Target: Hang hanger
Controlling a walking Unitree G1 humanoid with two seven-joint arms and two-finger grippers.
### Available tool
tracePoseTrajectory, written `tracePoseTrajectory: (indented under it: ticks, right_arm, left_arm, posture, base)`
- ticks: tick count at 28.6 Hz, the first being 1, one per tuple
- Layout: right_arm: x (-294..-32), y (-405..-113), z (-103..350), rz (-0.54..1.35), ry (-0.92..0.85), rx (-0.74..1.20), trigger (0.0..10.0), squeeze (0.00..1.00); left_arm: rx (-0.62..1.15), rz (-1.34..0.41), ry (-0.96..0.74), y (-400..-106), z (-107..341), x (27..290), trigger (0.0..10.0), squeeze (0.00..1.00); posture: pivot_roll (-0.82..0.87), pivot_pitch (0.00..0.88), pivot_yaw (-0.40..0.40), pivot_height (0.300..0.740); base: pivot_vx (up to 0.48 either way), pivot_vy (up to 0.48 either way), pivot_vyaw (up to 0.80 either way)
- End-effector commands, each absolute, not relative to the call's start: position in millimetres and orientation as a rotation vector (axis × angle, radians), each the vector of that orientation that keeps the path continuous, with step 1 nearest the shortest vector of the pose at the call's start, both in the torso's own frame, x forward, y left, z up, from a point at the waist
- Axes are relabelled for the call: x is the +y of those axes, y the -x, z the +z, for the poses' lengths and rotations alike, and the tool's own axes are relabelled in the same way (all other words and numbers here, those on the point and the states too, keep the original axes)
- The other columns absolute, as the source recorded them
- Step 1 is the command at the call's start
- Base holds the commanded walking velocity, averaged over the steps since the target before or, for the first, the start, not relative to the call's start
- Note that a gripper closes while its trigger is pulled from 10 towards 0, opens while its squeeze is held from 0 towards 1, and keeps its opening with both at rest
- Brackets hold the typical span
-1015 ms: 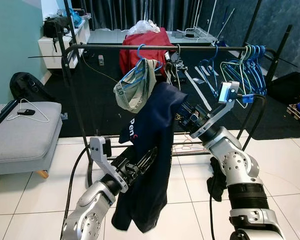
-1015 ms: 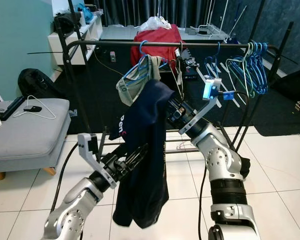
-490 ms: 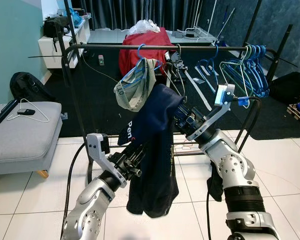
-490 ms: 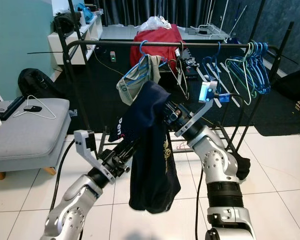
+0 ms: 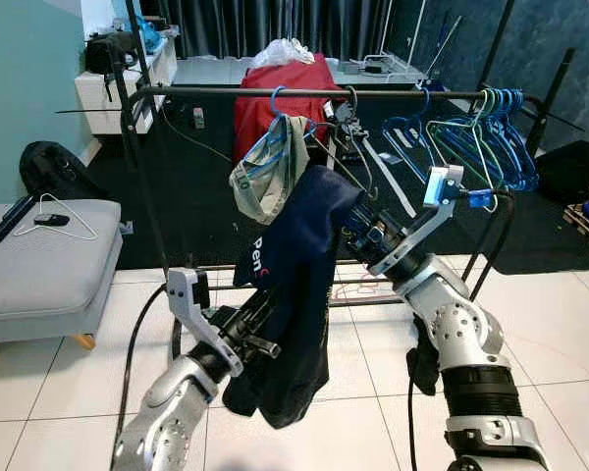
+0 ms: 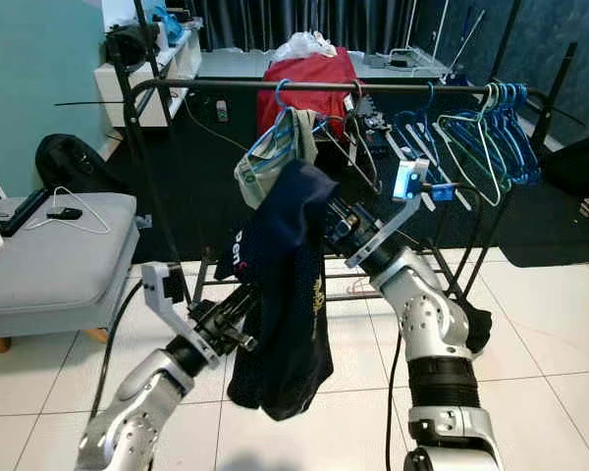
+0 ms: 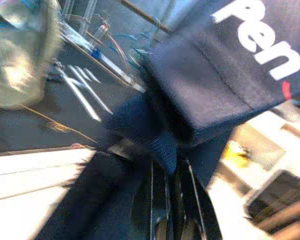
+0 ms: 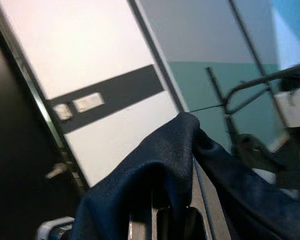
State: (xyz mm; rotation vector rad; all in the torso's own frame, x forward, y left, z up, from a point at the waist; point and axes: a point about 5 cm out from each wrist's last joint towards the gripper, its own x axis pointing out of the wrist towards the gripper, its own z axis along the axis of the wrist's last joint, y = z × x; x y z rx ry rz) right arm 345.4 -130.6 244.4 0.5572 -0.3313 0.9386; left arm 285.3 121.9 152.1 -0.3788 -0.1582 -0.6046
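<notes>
Holding the low part of a dark navy garment (image 5: 293,294), the left gripper (image 5: 258,332) sits nearest the camera; in its wrist view the cloth runs in between the fingers, so the jaws look closed on fabric. Just above and right, the right gripper (image 5: 358,228) is buried under the garment's top fold, jaws wrapped in cloth, cannot tell whether open or closed. The garment hangs draped between both arms, white lettering facing front, in front of and below the black clothes rail (image 5: 393,94); not touching the rail. Any hanger inside the garment is hidden, can't confirm a hook. On the rail behind: a blue hanger with a pale grey-green garment (image 5: 268,167), a red garment (image 5: 283,100) further back, and a bunch of empty blue hangers (image 5: 491,132) at the right end. Grey ottoman (image 5: 49,260) off left on the tile floor. Judgement: task mid-way, the load is lifted near rail height but nothing hooked yet; raise and hook onto the free rail stretch still to do.
</notes>
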Motion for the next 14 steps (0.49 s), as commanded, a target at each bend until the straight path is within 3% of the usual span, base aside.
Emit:
tracePoseTrajectory:
  ticks: [1,5,10,14]
  right_arm:
    - [-145,-353,231,0.774,-0.467,-0.307,0.0,0.0]
    - [-151,-352,213,0.687,-0.458,-0.268,0.0,0.0]
    - [-148,-346,201,0.675,-0.487,-0.248,0.0,0.0]
    - [-140,-340,182,0.635,-0.511,-0.2,0.5,0.0]
  left_arm:
    - [-0.14,-0.516,0.231,-292,152,142,0.0,0.0]
    - [-0.146,-0.509,0.033,-297,170,167,0.0,0.0]
    - [-0.156,-0.549,-0.031,-296,189,181,0.0,0.0]
    - [-0.1,-0.693,-0.058,-288,204,187,0.0,0.0]
  posture:
    - [0.02,0.061,-0.035,0.74]
    - [0.03,0.066,-0.037,0.74]
    - [0.04,0.068,-0.034,0.74]
    - [0.04,0.07,-0.031,0.74]
  base:
    - [0.0,0.0,0.0]
    - [0.0,0.0,0.0]
    - [0.0,0.0,0.0]
    - [0.0,0.0,0.0]
